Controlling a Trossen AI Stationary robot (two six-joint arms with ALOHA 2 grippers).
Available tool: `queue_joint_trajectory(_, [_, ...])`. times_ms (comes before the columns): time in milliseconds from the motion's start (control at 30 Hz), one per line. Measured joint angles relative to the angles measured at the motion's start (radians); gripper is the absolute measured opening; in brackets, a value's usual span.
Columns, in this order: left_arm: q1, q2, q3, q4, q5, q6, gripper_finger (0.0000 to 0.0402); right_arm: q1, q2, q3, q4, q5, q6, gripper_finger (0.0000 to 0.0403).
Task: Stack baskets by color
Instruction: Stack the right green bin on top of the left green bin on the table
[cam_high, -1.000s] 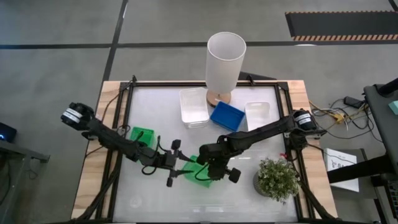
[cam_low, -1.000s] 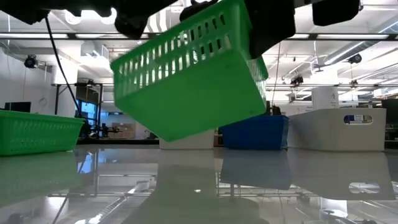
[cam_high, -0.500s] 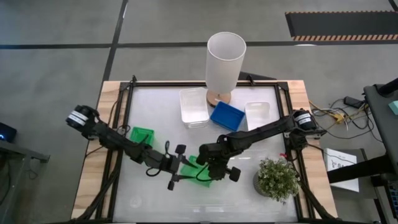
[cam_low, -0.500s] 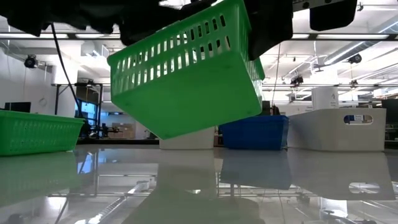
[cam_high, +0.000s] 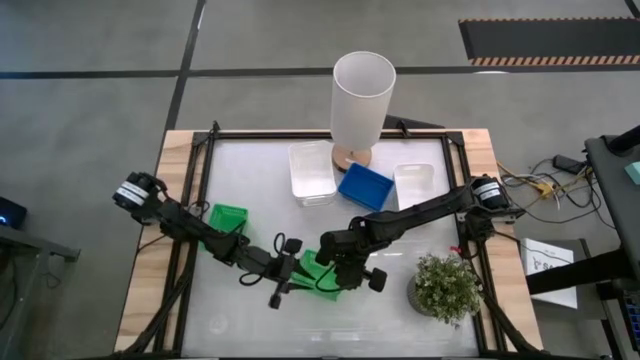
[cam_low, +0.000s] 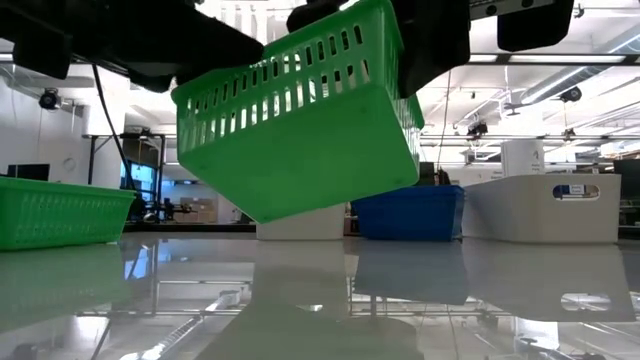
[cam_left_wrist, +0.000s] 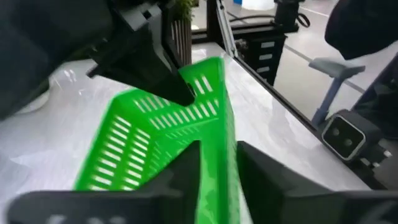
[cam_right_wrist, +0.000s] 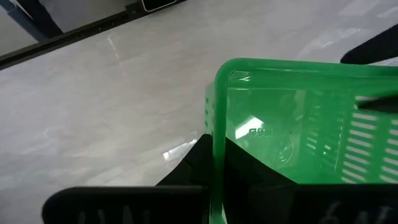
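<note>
- Hanging tilted above the table in the lower middle of the high view, the slotted green basket (cam_high: 316, 274) is carried between both arms, with one corner dipping low in the low view (cam_low: 300, 120)
- Pinching the basket's rim, the right gripper (cam_right_wrist: 214, 163) has its two dark fingers pressed together on the thin green wall, one inside and one outside
- Straddling another rim of the same basket, the left gripper (cam_left_wrist: 217, 163) has a finger on each side of the edge; whether it already presses the plastic or stands a little apart cannot be told
- Judging by its thin moulded walls and many slots, the basket should be very light and fairly stiff, though the wall may flex under a hard squeeze
- Smooth, glossy plastic looks slippery, so a grip on the thickened top rim seems safest, with the fingers across the wall rather than through the slots
- Sitting at the left of the high view, a second green basket (cam_high: 228, 218) rests flat on the table and is the likely partner for stacking
- Lying in the upper middle of the high view, a blue basket (cam_high: 365, 186) sits between two white baskets (cam_high: 311, 172) (cam_high: 413, 184), near the tall white cylinder (cam_high: 361, 98)
- Standing at the lower right of the high view, a potted plant (cam_high: 445, 287) is close to the right arm, so a swing that way could brush it
</note>
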Motion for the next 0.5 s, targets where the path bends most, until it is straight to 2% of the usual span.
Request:
queue_joint_trajectory(133, [0.000, -0.001, 0.000, -0.011, 0.006, -0.002, 0.0014, 0.000, 0.000, 0.000, 0.000, 0.001, 0.002, 0.0008])
queue_joint_trajectory(367, [-0.001, -0.012, 0.002, -0.011, 0.003, -0.026, 0.0003, -0.009, 0.000, 0.003, -0.001, -0.003, 0.096, 0.0012])
queue_joint_trajectory(500, [-0.004, -0.023, 0.002, -0.009, -0.003, -0.060, 0.0002, -0.017, -0.004, 0.003, -0.010, 0.002, 0.152, 0.0034])
